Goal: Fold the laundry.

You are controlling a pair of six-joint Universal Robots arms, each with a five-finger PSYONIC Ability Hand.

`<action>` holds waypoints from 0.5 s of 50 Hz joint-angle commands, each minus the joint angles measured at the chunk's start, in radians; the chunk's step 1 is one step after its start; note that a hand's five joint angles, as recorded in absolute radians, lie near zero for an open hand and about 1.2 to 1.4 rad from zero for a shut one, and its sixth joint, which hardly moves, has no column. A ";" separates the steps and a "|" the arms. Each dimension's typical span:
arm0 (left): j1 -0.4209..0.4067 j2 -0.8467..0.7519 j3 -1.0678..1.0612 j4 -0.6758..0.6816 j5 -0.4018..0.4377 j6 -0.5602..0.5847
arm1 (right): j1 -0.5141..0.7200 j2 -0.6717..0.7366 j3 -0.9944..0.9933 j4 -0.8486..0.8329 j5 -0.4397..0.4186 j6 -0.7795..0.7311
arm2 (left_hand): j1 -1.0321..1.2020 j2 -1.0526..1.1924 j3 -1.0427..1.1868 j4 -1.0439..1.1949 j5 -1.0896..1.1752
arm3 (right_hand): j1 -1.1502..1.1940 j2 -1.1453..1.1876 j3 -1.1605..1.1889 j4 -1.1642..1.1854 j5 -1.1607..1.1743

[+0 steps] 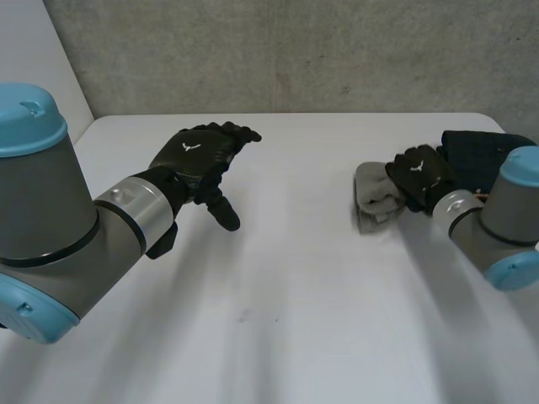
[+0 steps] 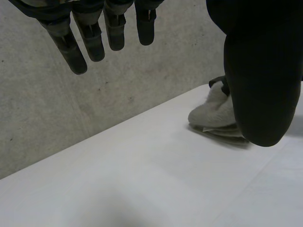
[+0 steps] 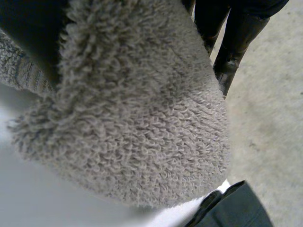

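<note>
A grey terry towel (image 1: 375,198) lies bunched at the right of the white table (image 1: 295,295). My right hand (image 1: 418,172) sits on the towel's right edge with its fingers curled into it. In the right wrist view the towel (image 3: 137,118) bulges under the palm, pinched between the thumb and the fingers (image 3: 232,38). My left hand (image 1: 198,156) hovers above the table's left side, open with fingers (image 2: 90,38) straight and the thumb apart. It is far from the towel (image 2: 215,111), which lies beyond its thumb.
A dark blue-black cloth (image 1: 480,156) lies folded at the table's right edge, just behind my right hand, and the cloth (image 3: 236,208) also lies beside the towel. A grey concrete wall (image 1: 295,50) stands behind the table's far edge.
</note>
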State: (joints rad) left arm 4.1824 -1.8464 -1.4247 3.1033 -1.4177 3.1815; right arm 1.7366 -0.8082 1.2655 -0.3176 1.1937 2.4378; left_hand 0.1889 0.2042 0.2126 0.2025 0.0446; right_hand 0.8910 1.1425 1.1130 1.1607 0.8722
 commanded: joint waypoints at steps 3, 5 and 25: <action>-0.010 -0.001 -0.011 0.021 0.003 0.001 | -0.075 0.061 -0.328 -0.012 -0.141 0.036 | 0.007 -0.008 -0.017 -0.007 -0.023 | 0.505 0.254 0.283 0.236 0.350; -0.010 -0.002 -0.011 0.023 0.003 0.001 | -0.101 0.087 -0.447 -0.012 -0.157 0.081 | 0.010 -0.005 -0.014 -0.004 -0.020 | 0.505 0.254 0.283 0.236 0.350; -0.010 -0.013 -0.042 0.069 0.002 0.000 | -0.385 0.437 -0.993 -0.012 -0.404 0.379 | 0.016 0.000 -0.008 0.002 -0.014 | 0.505 0.254 0.283 0.236 0.350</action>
State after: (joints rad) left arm 4.1737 -1.8505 -1.4532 3.1515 -1.4148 3.1814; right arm 1.4291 -0.4540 0.2550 -0.3232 0.8826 2.8146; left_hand 0.1889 0.2042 0.2126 0.2025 0.0445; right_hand 0.8946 1.1479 1.1218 1.1707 0.8905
